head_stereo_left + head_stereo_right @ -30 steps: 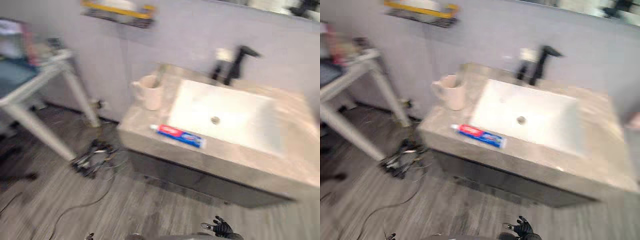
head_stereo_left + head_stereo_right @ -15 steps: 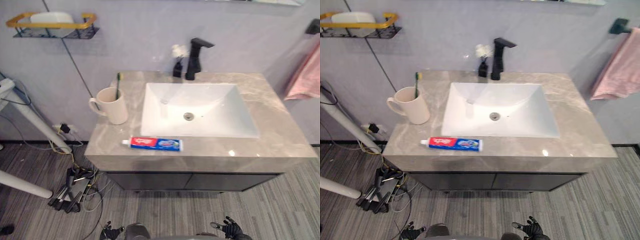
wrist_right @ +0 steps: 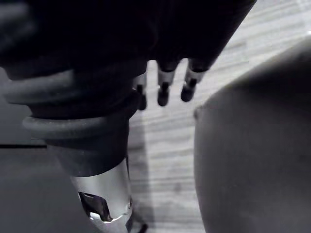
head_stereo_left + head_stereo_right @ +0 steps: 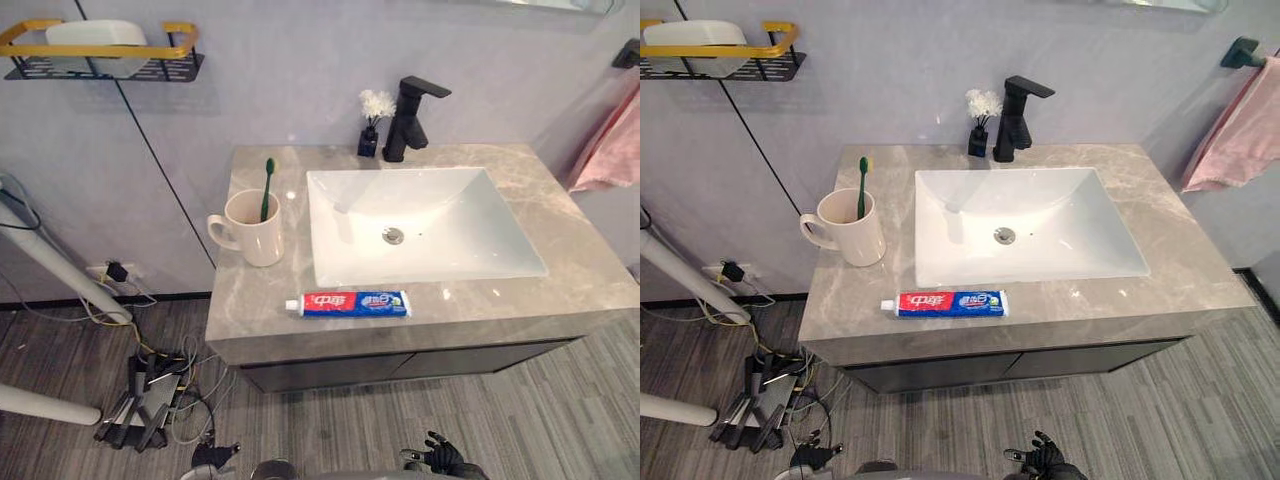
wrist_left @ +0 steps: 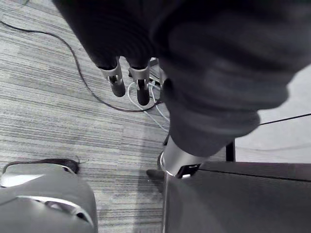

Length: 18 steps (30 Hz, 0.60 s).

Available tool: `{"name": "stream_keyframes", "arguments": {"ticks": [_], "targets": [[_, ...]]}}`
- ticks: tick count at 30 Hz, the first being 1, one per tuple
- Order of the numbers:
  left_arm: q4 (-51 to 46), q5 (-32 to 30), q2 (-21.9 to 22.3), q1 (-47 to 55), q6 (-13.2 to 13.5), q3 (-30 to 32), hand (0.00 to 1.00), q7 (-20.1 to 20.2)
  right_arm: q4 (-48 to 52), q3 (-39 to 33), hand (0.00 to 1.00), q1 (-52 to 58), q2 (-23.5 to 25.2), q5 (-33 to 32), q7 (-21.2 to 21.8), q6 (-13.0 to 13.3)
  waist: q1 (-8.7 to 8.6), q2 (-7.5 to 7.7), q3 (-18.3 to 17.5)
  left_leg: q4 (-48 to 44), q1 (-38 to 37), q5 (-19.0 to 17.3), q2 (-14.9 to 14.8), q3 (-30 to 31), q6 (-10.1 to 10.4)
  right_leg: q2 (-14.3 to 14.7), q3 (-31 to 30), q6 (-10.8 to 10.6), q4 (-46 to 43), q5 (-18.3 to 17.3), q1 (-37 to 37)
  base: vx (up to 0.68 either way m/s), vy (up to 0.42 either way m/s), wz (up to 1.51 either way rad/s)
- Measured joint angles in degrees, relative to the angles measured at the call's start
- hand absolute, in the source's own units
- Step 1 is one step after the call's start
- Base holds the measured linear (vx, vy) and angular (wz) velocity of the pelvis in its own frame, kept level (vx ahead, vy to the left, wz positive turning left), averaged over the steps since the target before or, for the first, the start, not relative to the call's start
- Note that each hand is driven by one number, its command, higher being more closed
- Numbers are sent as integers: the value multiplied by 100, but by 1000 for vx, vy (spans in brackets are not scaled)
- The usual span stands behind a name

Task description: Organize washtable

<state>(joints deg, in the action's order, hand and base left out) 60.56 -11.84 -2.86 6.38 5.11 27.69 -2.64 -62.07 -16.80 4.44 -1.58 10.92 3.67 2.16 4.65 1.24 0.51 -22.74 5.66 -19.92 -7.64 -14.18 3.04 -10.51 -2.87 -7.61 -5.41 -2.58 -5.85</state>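
Two hands hang low near the floor [image 5: 48,121]: our left hand [image 5: 117,81] and right hand [image 3: 163,91], fingers straight, holding nothing. On the desk [image 4: 580,255], toothpaste [image 4: 348,303] lies along the front edge; the toothbrush [image 4: 267,185] stands in the cup [image 4: 252,235] beside the sink [image 4: 460,240].

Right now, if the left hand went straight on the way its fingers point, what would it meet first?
Most likely the grey plank floor, beside some loose cables. The left hand hangs fingers-down with nothing between; depth is hard to judge.
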Motion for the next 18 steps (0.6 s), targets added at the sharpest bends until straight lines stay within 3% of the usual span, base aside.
{"name": "stream_keyframes", "arguments": {"ticks": [7,8,18], "targets": [[251,99,261,30,-16,183,0,21,-307,-358,0,37,-405,-190,-3,20,-63,-240,-131,1214,-663,642,-5,340,205,158,148,-29,133,-61,285,8,-124,3],[428,104,-40,151,-14,-119,0,122,-614,-136,0,166,-456,-194,-3,134,-231,-53,85,1794,-992,948,82,737,316,138,291,-46,265,-175,549,6,-39,7],[456,278,-15,160,88,-388,0,128,-638,-185,0,273,-447,-441,-105,197,-232,-121,76,1813,-1045,951,85,925,315,122,545,-45,389,-167,740,10,-2,10]]}}
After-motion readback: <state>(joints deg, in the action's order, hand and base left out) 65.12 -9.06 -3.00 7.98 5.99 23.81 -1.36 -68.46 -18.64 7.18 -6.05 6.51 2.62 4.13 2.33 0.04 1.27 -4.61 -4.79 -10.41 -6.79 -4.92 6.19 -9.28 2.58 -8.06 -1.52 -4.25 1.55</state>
